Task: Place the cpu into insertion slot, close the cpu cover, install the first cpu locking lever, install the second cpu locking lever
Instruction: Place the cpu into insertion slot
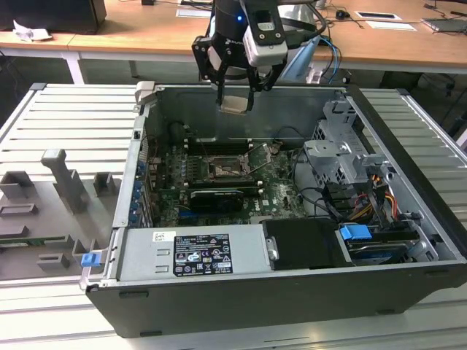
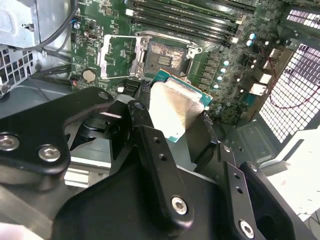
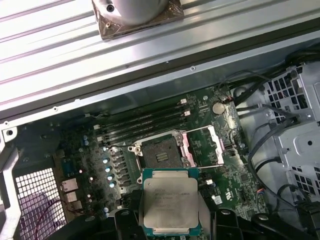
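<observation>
My gripper (image 1: 235, 93) hangs above the open computer case, shut on the cpu (image 1: 235, 104), a flat square chip with a pale metal face. In both wrist views the cpu (image 3: 169, 202) (image 2: 176, 106) sits between the black fingers (image 2: 146, 131), held well above the motherboard. The insertion slot (image 3: 160, 153) (image 2: 167, 53) (image 1: 222, 172) lies bare below, a silver frame with a dark centre. Beside the slot, the silver cpu cover (image 3: 205, 146) (image 2: 116, 56) is swung open on its hinge. I cannot make out the locking levers clearly.
Long black memory slots (image 3: 142, 122) run beside the socket. A metal drive cage (image 1: 343, 157) and cables (image 1: 365, 197) fill the exterior view's right of the case; a power supply (image 1: 197, 251) sits at the front. Grey fixtures (image 1: 66, 182) stand on the slatted table at the exterior view's left.
</observation>
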Tool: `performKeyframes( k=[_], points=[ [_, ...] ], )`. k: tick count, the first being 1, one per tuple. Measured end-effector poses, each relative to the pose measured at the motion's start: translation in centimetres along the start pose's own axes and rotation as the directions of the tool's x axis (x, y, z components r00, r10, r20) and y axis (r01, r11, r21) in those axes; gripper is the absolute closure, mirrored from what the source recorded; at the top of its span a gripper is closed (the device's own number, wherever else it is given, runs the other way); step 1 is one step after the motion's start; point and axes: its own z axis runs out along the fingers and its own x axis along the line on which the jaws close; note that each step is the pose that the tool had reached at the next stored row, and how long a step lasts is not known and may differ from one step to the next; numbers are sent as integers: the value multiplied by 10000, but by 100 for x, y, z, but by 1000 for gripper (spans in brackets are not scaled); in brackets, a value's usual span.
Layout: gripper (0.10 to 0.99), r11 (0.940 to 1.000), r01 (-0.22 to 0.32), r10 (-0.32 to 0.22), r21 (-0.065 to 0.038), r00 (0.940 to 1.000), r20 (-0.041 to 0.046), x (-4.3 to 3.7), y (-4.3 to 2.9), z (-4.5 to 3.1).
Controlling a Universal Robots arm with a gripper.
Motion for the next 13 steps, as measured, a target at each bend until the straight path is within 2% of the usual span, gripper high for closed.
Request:
performKeyframes(
  k=[5, 10, 13],
  points=[
    [557, 9992, -400, 400, -8, 9992, 30, 0, 0, 7],
    [557, 9951, -988, 988, -14, 9951, 76, -1, -2, 32],
    [557, 9948, -1022, 1022, -15, 9947, 76, -1, -3, 46]
  ],
)
